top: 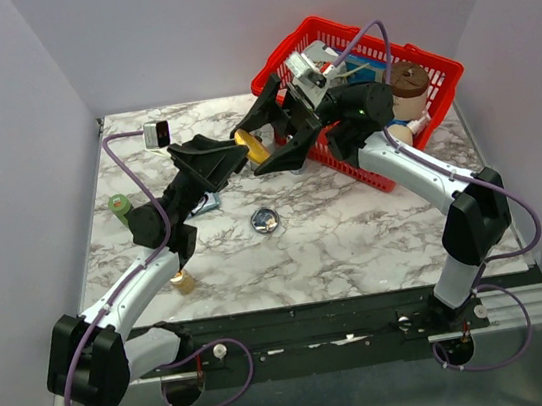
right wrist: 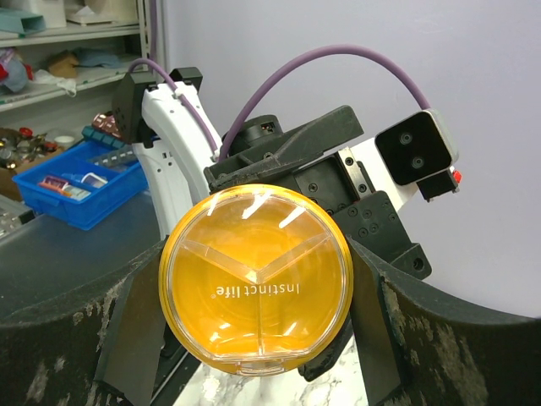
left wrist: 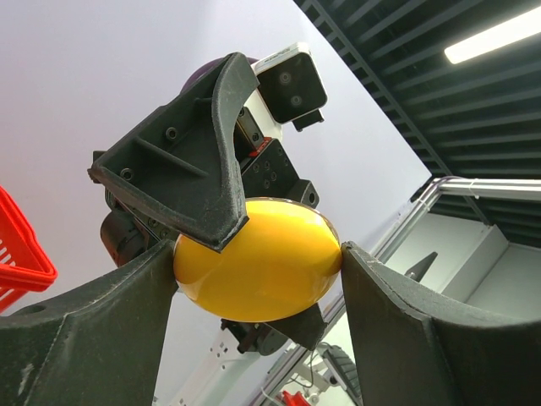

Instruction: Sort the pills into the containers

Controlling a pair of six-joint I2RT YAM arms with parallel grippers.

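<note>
- Your left gripper is closed on the orange dish, which is wedged between its fingers.
- Your right gripper pinches the same dish from the other side.
- The dish is held up just left of the red basket.
- The silver dish sits on the table, apart from the basket.

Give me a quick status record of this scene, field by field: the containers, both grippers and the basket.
orange container: held in midair between the arms, lid on, no pills visible inside
left gripper: shut on the orange container
right gripper: shut on the orange container
silvery dish: on the table, untouched
red basket: far right of the table, holding clutter
</note>
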